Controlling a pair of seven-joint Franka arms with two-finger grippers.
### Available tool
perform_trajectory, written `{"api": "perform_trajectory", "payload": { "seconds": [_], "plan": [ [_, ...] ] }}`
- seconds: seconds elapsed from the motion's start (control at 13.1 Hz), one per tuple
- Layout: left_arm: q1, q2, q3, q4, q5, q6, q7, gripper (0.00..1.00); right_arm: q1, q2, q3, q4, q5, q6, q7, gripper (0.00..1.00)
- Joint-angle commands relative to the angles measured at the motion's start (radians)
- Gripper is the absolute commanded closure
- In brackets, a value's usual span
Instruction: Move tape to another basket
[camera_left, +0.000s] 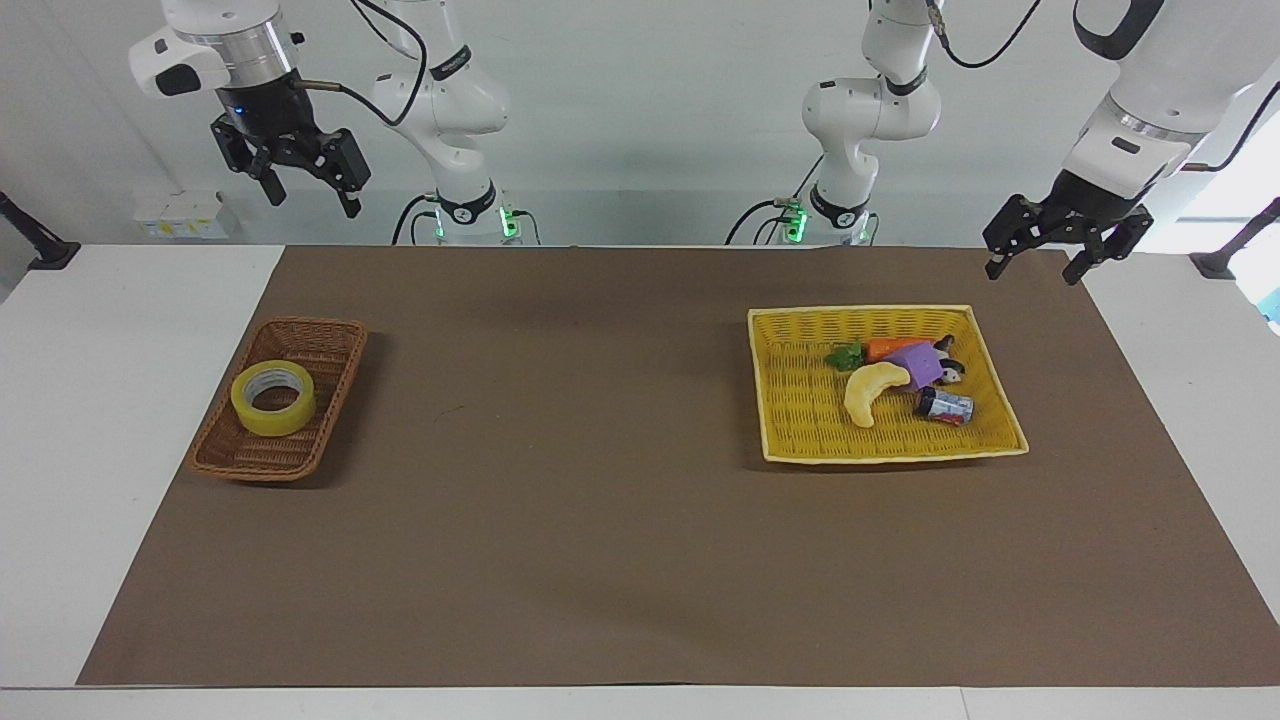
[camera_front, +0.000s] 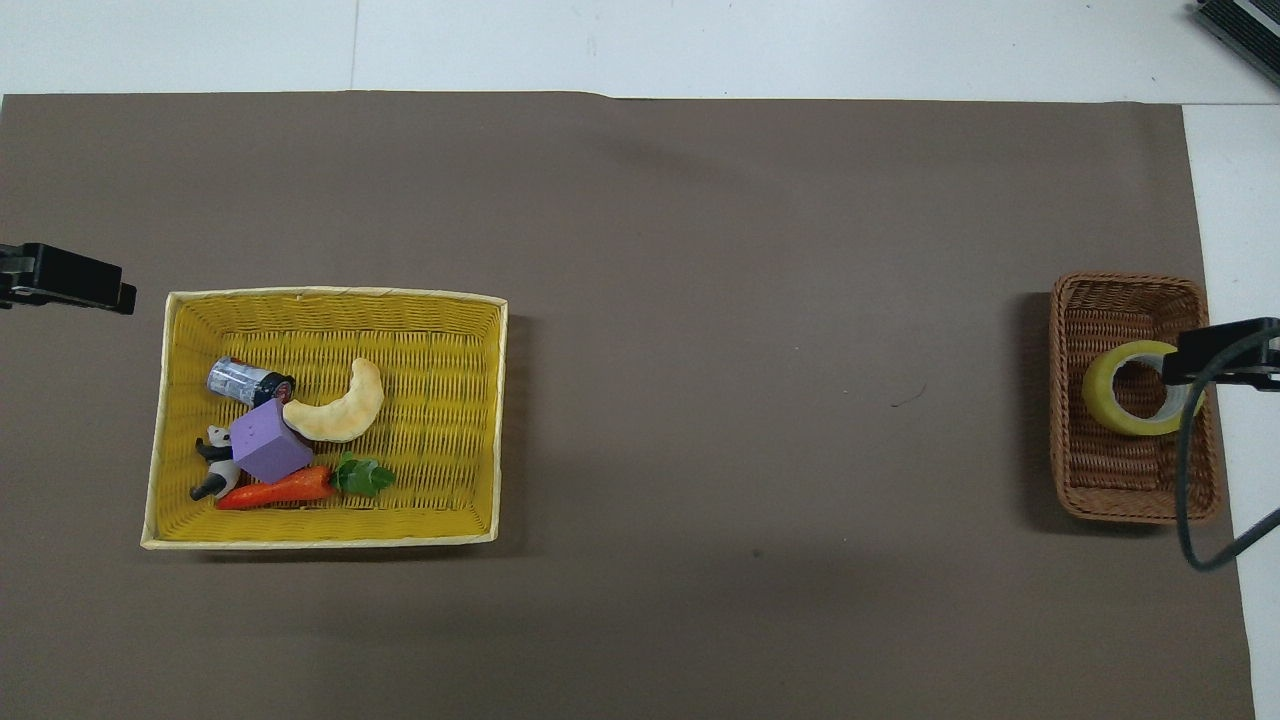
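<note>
tape (camera_left: 273, 397) sitting flat in brown basket (camera_left: 330, 338) near desk edge at right arm's end, looks done to me. right claw (camera_left: 304, 189) up high, spread apart, empty. left claw (camera_left: 1040, 250) waits, also apart.

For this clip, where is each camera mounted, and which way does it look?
Facing view: high across the table, looking at the robots; both arms show, right hand and left hand raised, open.
Overhead view: above the robots' end, looking steeply down; only hand tips show at the edges.
Shared: the tape in the brown basket and the yellow basket, half a turn apart.
</note>
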Motion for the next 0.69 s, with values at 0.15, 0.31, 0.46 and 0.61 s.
{"api": "perform_trajectory", "payload": {
  "seconds": [0.15, 0.31, 0.46, 0.61],
  "plan": [
    [0.002, -0.004, 0.0, 0.004, 0.021, -0.015, 0.014, 0.0, -0.027, -0.004, -0.004, -0.01, 0.023, 0.009, -0.044, 0.0],
    [0.002, -0.004, 0.0, 0.004, 0.021, -0.015, 0.014, 0.0, -0.03, -0.004, -0.004, -0.008, 0.022, -0.009, -0.059, 0.0],
    [0.002, -0.004, 0.0, 0.004, 0.021, -0.015, 0.014, 0.0, -0.037, -0.002, -0.014, -0.01, 0.023, -0.003, -0.113, 0.0],
    [0.002, -0.004, 0.0, 0.004, 0.021, -0.015, 0.014, 0.0, 0.024, 0.001, -0.079, -0.005, 0.008, -0.005, -0.116, 0.0]
  ]
}}
